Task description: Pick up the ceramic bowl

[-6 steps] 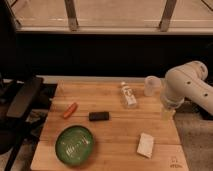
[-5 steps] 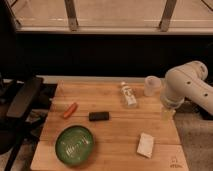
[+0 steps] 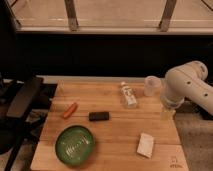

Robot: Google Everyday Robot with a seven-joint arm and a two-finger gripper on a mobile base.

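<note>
1 each: bowl, cup, bottle, carrot, block, packet, claw at right.

Glossy dk-green ceramic bowl, round, shallow, upright w/ pale glare inside, on wooden table near-left corner.

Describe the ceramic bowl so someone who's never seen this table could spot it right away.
On the wooden table, look at the front left corner, far from the robot's gripper at the right edge. The glossy dark-green round ceramic bowl sits there, wider than the small orange stick, black block or translucent cup.
</note>
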